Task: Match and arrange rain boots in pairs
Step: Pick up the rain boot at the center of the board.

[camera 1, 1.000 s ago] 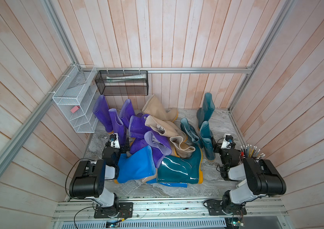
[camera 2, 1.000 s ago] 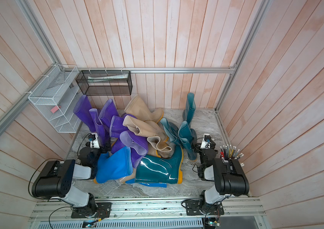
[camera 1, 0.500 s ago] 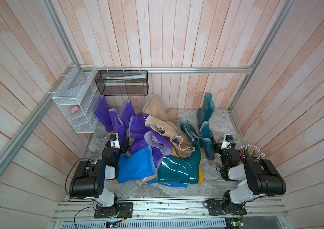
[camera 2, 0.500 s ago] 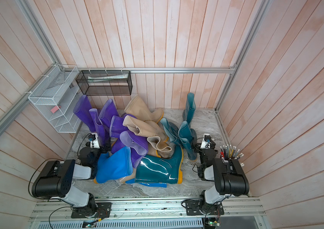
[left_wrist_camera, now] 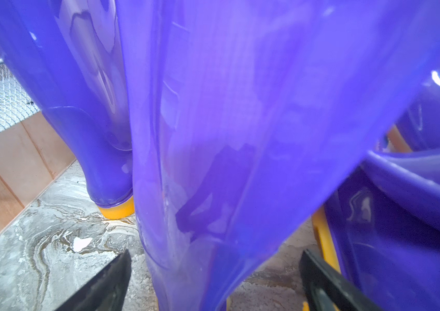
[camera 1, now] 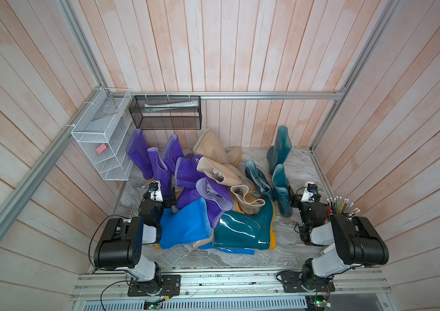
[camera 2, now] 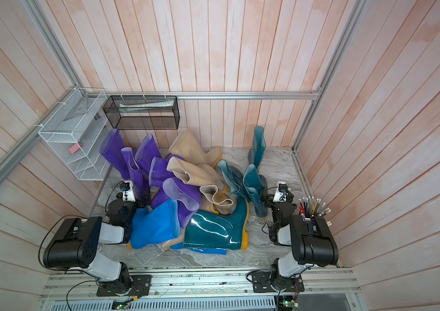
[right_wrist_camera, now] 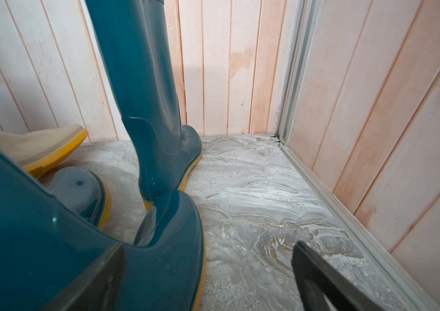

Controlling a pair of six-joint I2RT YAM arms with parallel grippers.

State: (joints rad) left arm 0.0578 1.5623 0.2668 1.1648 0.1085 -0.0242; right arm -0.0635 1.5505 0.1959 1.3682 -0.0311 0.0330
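The pairing looks barely begun: no two rain boots [camera 1: 213,194] stand clearly set out as a matched pair, and most lie tangled in one heap in the middle of the desk [camera 1: 240,259].

At the left rear corner three purple boots [camera 1: 139,153] stand close together, grouped by colour but not clearly paired. More purple ones are buried in the heap. The left gripper [left_wrist_camera: 215,253] has its fingers [left_wrist_camera: 105,280] wide apart on either side of the shaft of a standing purple boot [left_wrist_camera: 240,134], not clamped on it. This seems the first pick.

Toward the front left edge a blue boot [camera 1: 184,226] lies on the heap. Its likely mate [camera 1: 236,251] shows only as a strip underneath, near the front edge. The beige boots [camera 1: 223,172] are piled across each other in the middle, one leaning at the rear wall.

A lying teal boot [camera 1: 243,229] rests on its side at the front. An upright teal boot [camera 1: 279,146] stands near the right rear corner, apart from two more teal boots [camera 1: 280,188].

The right gripper [right_wrist_camera: 210,246] holds nothing. Its fingers [right_wrist_camera: 321,280] are spread, with the foot of the nearest teal boot between them.

Every colour still needs matching and lining up.
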